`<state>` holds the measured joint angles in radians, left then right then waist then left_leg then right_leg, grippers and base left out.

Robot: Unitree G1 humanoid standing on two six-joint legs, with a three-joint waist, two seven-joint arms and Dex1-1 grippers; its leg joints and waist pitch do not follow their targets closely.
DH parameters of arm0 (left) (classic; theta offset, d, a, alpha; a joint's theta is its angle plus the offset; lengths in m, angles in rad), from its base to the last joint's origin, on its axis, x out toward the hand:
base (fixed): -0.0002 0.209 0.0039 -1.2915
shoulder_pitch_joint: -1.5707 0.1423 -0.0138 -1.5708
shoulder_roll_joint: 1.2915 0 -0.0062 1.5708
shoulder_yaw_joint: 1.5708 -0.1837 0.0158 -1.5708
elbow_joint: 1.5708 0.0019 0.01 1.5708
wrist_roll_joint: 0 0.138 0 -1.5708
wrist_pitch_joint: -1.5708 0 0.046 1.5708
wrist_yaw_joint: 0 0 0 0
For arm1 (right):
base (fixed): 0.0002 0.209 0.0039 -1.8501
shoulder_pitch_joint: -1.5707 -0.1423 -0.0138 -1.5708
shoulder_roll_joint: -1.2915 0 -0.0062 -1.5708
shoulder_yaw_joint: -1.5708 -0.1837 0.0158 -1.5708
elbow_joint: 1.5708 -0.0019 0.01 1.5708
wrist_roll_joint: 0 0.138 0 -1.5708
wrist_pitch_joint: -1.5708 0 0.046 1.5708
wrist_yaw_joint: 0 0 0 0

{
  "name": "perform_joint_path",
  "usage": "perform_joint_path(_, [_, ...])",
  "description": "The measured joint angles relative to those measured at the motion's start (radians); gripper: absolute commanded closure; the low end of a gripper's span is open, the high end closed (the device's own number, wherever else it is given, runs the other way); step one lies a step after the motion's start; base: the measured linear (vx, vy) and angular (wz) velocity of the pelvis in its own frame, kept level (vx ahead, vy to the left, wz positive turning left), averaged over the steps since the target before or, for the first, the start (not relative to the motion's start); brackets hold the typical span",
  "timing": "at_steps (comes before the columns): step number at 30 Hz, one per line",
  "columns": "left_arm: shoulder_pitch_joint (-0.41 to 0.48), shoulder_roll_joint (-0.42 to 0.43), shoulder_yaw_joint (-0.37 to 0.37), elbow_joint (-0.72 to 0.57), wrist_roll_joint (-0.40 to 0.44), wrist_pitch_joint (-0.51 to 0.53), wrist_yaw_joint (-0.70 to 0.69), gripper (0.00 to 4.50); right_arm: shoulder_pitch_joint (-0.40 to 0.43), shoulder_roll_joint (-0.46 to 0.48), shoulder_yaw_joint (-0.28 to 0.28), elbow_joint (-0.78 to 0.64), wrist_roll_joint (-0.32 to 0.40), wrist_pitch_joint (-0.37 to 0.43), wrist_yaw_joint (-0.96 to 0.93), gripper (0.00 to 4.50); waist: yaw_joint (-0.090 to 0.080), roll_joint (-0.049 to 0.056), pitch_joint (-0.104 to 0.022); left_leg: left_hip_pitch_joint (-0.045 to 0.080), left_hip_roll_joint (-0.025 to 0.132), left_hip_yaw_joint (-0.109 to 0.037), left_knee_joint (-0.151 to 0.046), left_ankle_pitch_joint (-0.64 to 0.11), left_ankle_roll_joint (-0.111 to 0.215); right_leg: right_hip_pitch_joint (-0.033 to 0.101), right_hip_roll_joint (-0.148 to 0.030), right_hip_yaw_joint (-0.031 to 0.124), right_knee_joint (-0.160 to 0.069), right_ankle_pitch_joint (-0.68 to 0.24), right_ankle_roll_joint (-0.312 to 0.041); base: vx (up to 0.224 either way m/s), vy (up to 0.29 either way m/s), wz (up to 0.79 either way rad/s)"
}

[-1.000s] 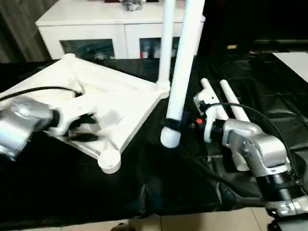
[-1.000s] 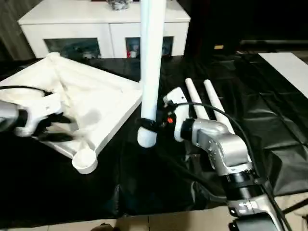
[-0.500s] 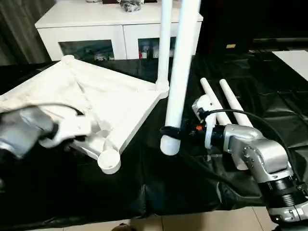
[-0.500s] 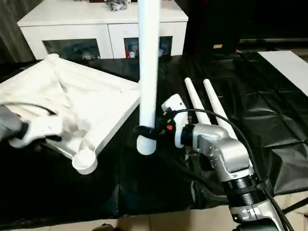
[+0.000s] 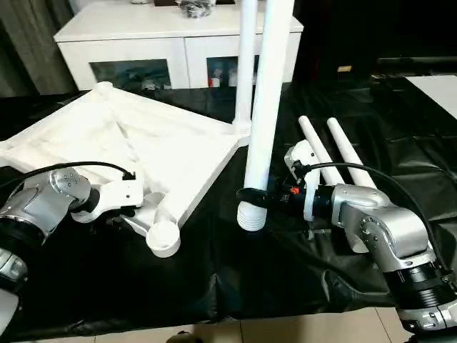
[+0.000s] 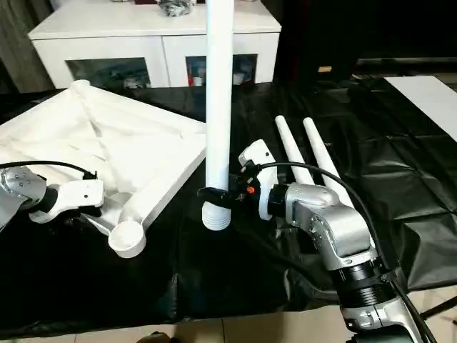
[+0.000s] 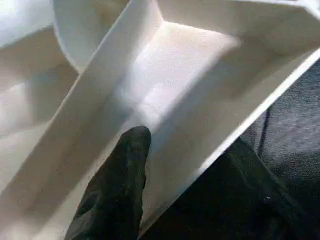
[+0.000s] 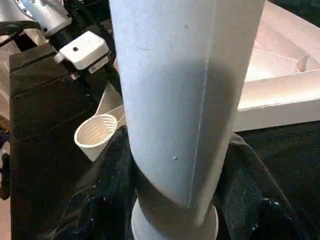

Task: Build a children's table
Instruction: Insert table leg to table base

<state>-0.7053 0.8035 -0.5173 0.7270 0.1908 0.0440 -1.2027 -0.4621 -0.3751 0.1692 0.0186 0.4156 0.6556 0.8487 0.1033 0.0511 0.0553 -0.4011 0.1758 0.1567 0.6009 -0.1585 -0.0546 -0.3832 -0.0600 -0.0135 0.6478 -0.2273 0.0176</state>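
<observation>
The children's table top (image 5: pixel 171 143) lies upside down on the black cover, ribbed side up. One leg (image 5: pixel 245 64) stands screwed into its far right corner. My right gripper (image 5: pixel 251 194) is shut on a second leg (image 5: pixel 265 107), held upright just off the top's right edge, threaded end (image 6: pixel 214 216) down above the cover. Two more legs (image 5: pixel 335 153) lie side by side behind that gripper. My left gripper (image 7: pixel 190 165) is shut on the top's near rim beside the empty corner socket (image 5: pixel 163 239). One finger (image 7: pixel 125 190) is inside the rim, the other outside.
A white cabinet (image 5: pixel 178 43) with glass doors stands behind the work surface. The black cover (image 5: pixel 214 286) is wrinkled and runs to the front edge, with floor tiles below. A cable loops from my right forearm (image 5: pixel 378 229) over the cover.
My left gripper has slid from over the top's ribs down to its near rim by the corner socket and narrowed onto it. The held leg stands a little more upright.
</observation>
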Motion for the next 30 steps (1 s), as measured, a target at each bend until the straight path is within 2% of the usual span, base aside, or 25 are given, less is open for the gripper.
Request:
perform_joint_path(4, [0.014,-0.023,0.032,-0.034,-0.017,0.071,-0.028,2.98,0.000,0.000,0.001,0.000,0.000,0.000,0.000,2.65,-0.002,0.000,0.000,0.000,0.000,0.002,0.000,0.000,0.000,0.000,-0.001,0.001,-0.001,0.000,0.000,0.000,0.000,0.00])
perform_joint_path(7, [0.039,-0.052,0.055,-0.100,-0.064,0.131,-0.048,3.02,0.000,0.000,0.001,0.000,-0.001,0.000,0.000,2.65,-0.007,0.001,-0.001,0.000,0.000,0.002,0.000,0.000,0.000,-0.001,-0.001,0.001,-0.001,0.000,0.000,0.000,0.000,0.00])
perform_joint_path(8, [0.049,-0.064,0.071,-0.121,-0.083,0.159,-0.047,3.21,0.000,0.000,0.001,0.000,-0.001,0.000,0.000,2.65,-0.008,0.001,-0.001,0.000,0.000,0.002,0.000,0.000,0.000,-0.001,-0.001,0.001,-0.001,0.000,0.000,0.000,0.000,0.00])
perform_joint_path(11, [0.074,-0.097,0.093,-0.177,-0.120,0.223,-0.035,3.33,0.000,0.000,0.001,0.001,-0.008,0.000,-0.001,2.65,-0.009,0.003,-0.001,0.000,0.000,0.002,0.000,0.000,0.000,-0.001,-0.001,0.001,-0.002,0.000,0.000,0.000,0.000,0.00])
perform_joint_path(19, [0.155,-0.242,0.163,-0.340,-0.152,0.370,0.117,3.84,0.000,0.014,-0.011,0.021,-0.028,-0.003,-0.070,2.65,-0.012,0.009,-0.004,0.002,0.000,0.004,0.000,0.000,0.000,0.000,-0.002,0.001,-0.001,0.001,-0.001,0.000,0.000,0.00])
perform_joint_path(21, [0.168,-0.275,0.169,-0.373,-0.157,0.406,0.154,3.99,0.000,0.019,-0.033,0.037,-0.036,-0.004,-0.098,2.65,-0.014,0.010,-0.005,0.002,0.000,0.004,0.000,0.000,0.000,0.000,-0.002,0.001,-0.001,0.001,-0.002,0.000,0.000,0.00])
perform_joint_path(23, [0.188,-0.327,0.188,-0.401,-0.156,0.445,0.213,4.06,-0.002,0.023,-0.059,0.054,-0.044,-0.009,-0.134,2.65,-0.014,0.016,-0.009,0.002,0.000,0.005,0.001,0.000,0.000,0.000,-0.002,0.001,-0.002,0.001,-0.002,0.000,0.000,0.00])
perform_joint_path(26, [0.203,-0.398,0.187,-0.423,-0.155,0.434,0.272,4.20,-0.006,0.035,-0.085,0.074,-0.058,-0.029,-0.178,2.65,-0.013,0.019,-0.011,0.001,0.000,0.005,0.000,0.000,0.001,0.000,-0.003,0.001,-0.002,0.001,-0.002,0.000,0.000,0.00])
perform_joint_path(30, [0.224,-0.425,0.176,-0.438,-0.155,0.391,0.305,4.47,-0.010,0.046,-0.087,0.092,-0.079,-0.069,-0.218,2.65,-0.018,0.019,-0.011,0.001,0.001,0.005,0.000,0.000,0.001,-0.001,-0.002,0.001,-0.002,0.001,-0.002,0.000,0.000,0.00])
